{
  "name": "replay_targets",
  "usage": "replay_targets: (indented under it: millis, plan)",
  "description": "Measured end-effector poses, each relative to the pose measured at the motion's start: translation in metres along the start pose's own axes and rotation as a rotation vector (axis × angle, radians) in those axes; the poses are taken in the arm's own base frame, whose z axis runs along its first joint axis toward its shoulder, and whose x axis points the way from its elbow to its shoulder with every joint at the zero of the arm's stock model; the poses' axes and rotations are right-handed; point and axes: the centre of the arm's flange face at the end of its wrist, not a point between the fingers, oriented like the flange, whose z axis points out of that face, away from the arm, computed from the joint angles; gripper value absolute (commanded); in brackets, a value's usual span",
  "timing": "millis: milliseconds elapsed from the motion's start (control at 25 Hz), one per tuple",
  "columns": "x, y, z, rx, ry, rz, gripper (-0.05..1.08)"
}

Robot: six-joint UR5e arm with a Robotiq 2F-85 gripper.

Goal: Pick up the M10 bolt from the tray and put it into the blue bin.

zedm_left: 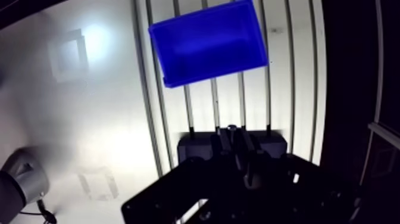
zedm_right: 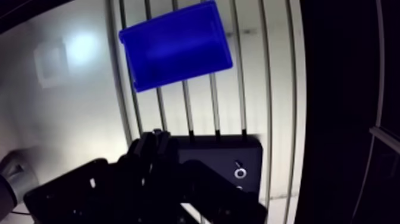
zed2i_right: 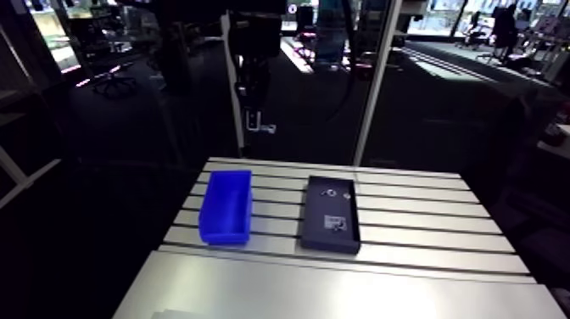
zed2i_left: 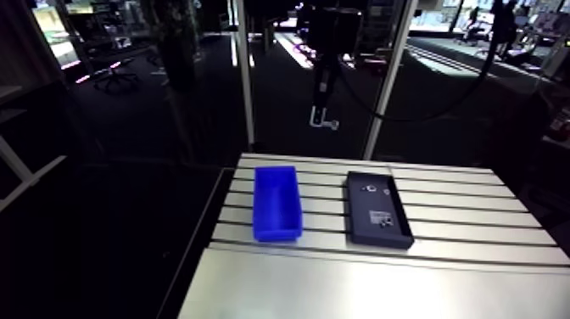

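In the arm view the blue bin (zed2i_left: 277,204) sits on the left of the tabletop (zed2i_left: 475,221). It is a deep, open-topped box of smooth, glossy plastic with thick straight walls and nothing inside. Its long side runs across the slots. I judge it is set just beside the tray so that the carry between the 2 stays short.

The claw (zed2i_left: 323,123) hangs high over the far edge, between bin and tray in that view. From the wrist view the bin lies ahead of it and the tray partly under it. It shows only as a dark shape against the dark tray, but it is most likely gripping a bolt.

To the right lies the tray (zed2i_left: 377,240), a shallow matte black rectangle with low walls, parallel to the bin and apart from it. A few small pale metal pieces (zed2i_right: 337,225) rest loose on its floor, bright against the black. They are too small to say whether the M10 bolt is among them.

The tabletop is brushed aluminium, ribbed with long dark slots at the back and plain at the near end.
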Motion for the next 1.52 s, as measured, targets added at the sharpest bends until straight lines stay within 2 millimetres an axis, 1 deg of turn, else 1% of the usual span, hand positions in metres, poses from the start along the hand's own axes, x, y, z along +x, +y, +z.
replay_targets:
  millis: [200, 440, 600, 880, 1280, 1520]
  plan:
    - [0.017, -0.008, 0.006, 0.023, -0.010, -0.147, 0.99]
    - [0.029, -0.013, 0.009, 0.025, -0.015, -0.254, 1.02]
    - [0.035, -0.013, 0.014, 0.029, -0.016, -0.274, 1.02]
    - [0.047, -0.008, 0.027, 0.014, -0.015, -0.296, 1.02]
    - [0.069, 0.002, 0.057, -0.010, -0.015, -0.292, 1.02]
    - [0.072, 0.003, 0.078, -0.012, -0.018, -0.281, 1.02]
